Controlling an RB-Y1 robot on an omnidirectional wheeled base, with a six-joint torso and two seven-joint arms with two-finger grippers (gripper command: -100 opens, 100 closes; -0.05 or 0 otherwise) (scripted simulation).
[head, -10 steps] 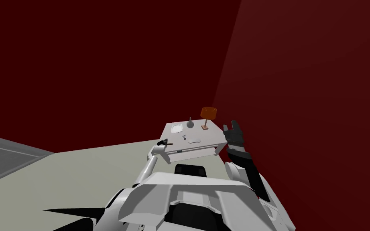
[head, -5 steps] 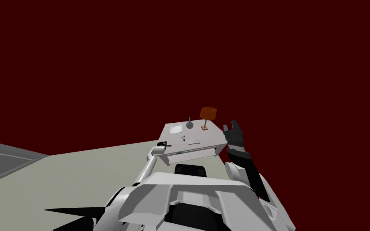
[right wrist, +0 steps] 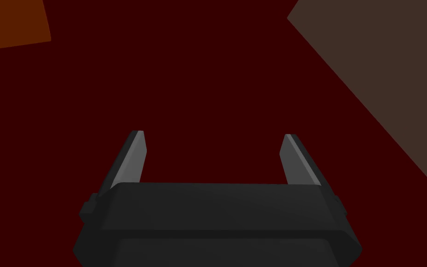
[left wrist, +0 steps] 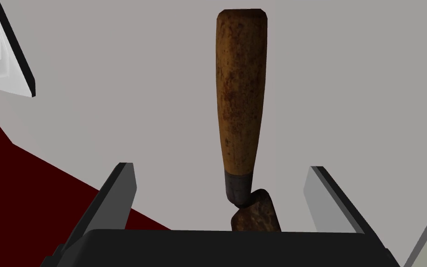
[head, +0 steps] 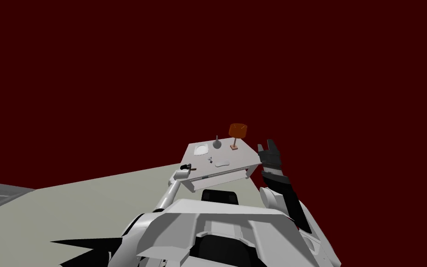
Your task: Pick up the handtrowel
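Dark red wall (head: 115, 69) backs a pale floor (head: 92, 199) and a white worktop (head: 240, 160) carrying a lamp (head: 237, 130) and small items too tiny to name. At its near left corner lies the trowel (left wrist: 241, 92), handle pointing away from the left hand (left wrist: 222, 168). That hand's fingers stand spread either side of the neck, not touching, likely lined up to close. The blade is cut off by the hand's body. The right hand (right wrist: 214, 134) is raised beside the worktop, spread and empty.

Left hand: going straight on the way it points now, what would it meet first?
Probably the handtrowel: its brown handle lies between the open fingers of the left hand, dark neck nearest, with the light grey tabletop behind. Depth is unclear.
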